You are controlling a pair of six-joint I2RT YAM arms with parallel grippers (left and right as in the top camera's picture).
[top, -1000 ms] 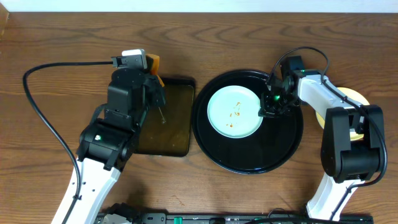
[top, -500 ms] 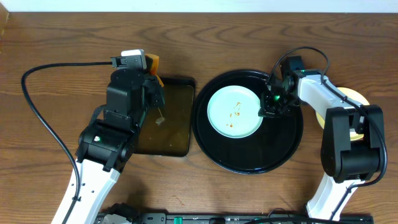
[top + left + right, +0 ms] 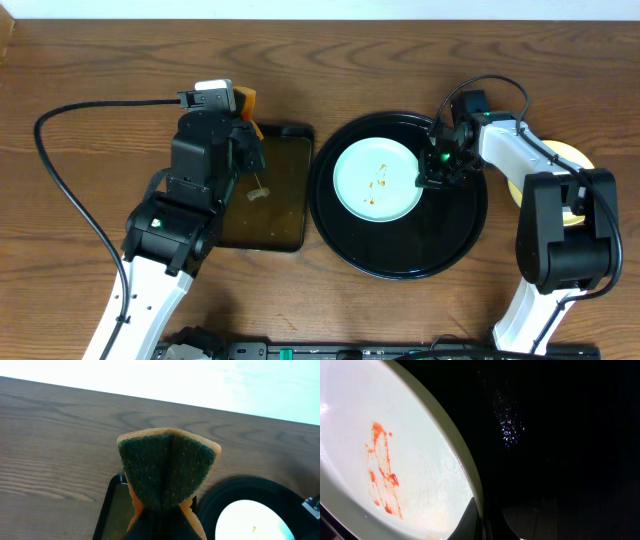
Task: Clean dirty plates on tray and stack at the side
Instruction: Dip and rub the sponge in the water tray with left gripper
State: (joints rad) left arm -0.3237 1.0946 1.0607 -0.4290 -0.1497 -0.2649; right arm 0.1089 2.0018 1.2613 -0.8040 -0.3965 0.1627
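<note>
One pale mint plate (image 3: 375,180) with orange sauce smears lies in the left half of the round black tray (image 3: 400,255). My right gripper (image 3: 432,172) is shut on that plate's right rim. The right wrist view shows the smeared plate (image 3: 395,435), the glossy tray (image 3: 560,435) and my right gripper (image 3: 481,522) pinching the rim. My left gripper (image 3: 240,125) is shut on an orange sponge (image 3: 167,467), green scouring face towards the camera, folded between the jaws above the rectangular tray's far edge. A pale yellow plate (image 3: 562,160) rests on the table right of the tray, partly hidden by the right arm.
A dark rectangular tray (image 3: 270,215) lies left of the round tray, with a small pale tag hanging over it. A black cable (image 3: 60,170) loops across the table's left side. The right arm's base (image 3: 560,240) stands at the table's front edge.
The small pale tag under the sponge has shifted slightly towards the front over the rectangular tray. Both arms and the plate stay where they were.
</note>
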